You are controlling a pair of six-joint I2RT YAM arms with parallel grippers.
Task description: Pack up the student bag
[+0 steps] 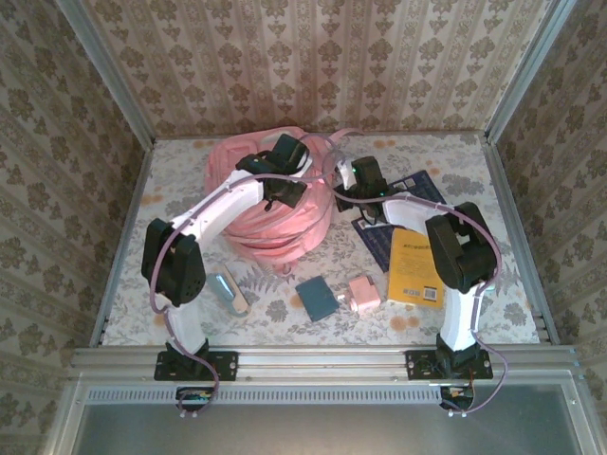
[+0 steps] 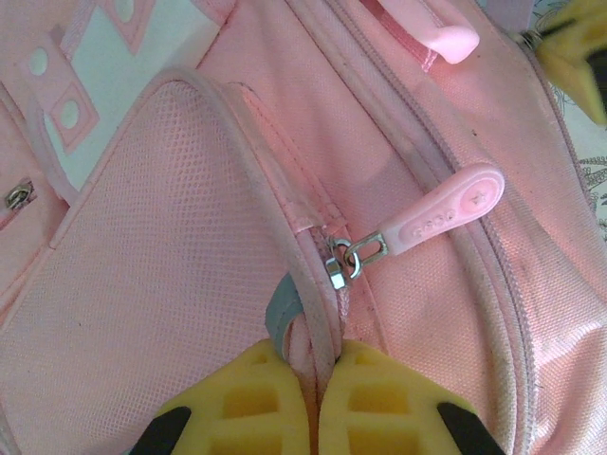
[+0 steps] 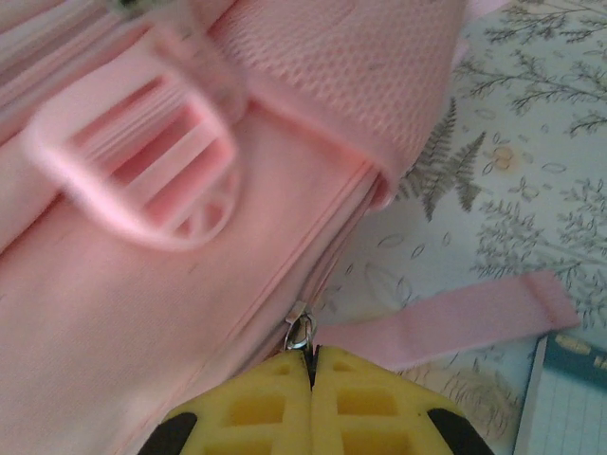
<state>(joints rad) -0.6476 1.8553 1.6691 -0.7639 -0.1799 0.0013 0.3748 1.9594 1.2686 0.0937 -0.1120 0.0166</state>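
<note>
The student bag [image 1: 275, 213] is a big pink backpack lying at the back middle of the table. My left gripper [image 1: 285, 180] reaches onto its top. Seen from the left wrist, the left gripper [image 2: 316, 379] is shut on a pink piped seam of the student bag [image 2: 161, 284], just below a metal slider with a pink zipper pull [image 2: 441, 220]. My right gripper [image 1: 346, 194] is at the bag's right side. Up close, the right gripper [image 3: 313, 365] is shut at a metal zipper slider [image 3: 301, 332] on the student bag [image 3: 114, 313]; the pull itself is hidden between the pads.
Right of the bag lie a dark blue notebook [image 1: 413, 188] and a yellow book [image 1: 414, 267]. In front are a teal box [image 1: 316, 299], a small pink item [image 1: 363, 294] and a pale blue and white item [image 1: 228, 292]. A loose pink strap [image 3: 455, 318] trails on the floral tabletop.
</note>
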